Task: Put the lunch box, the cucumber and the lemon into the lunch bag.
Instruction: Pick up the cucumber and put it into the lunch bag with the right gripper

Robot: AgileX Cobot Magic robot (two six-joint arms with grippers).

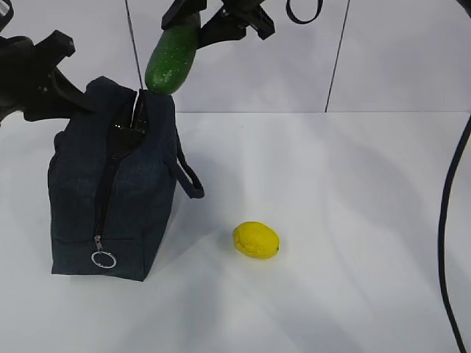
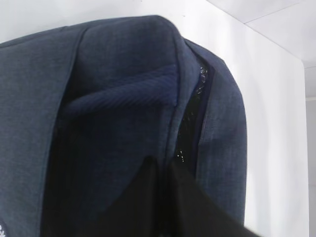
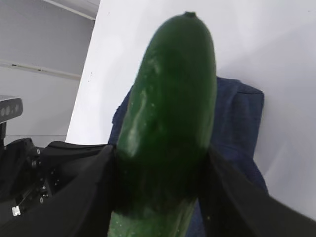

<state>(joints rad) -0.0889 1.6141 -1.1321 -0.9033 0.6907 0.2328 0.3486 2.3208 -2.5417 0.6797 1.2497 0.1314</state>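
- Cucumber (image 1: pixel 171 59) hangs at upper left of centre in the exterior view, clamped by the right hand (image 1: pixel 210 22); its fingers (image 3: pixel 84 197) press its sides partway along, in the right wrist view.
- Long axis tilted, lower tip pointing down and left; that tip sits just above the lunch bag (image 1: pixel 110 191), at the far end of the zipper opening (image 1: pixel 136 118). The coming move turns on this: judged, the tip must go down into the slit along that axis.
- Left hand (image 2: pixel 163 207) at the bag's left side, pressed together; it appears to pinch fabric beside the zipper, though the exact contact is hard to read.
- Slit looks narrow; the cucumber could catch on the fabric edge.
- Lemon (image 1: pixel 256 240) lies on the white bench (image 1: pixel 353 220), lower centre, well apart from the bag.
- Lunch box not seen; may be inside the bag.
- Textures: cucumber glossy, dark green, speckled, rounded end; bag boxy, matte navy weave, strap handle (image 1: pixel 190 176), silver ring pull (image 1: pixel 104 259); lemon bright yellow, dimpled, oval.
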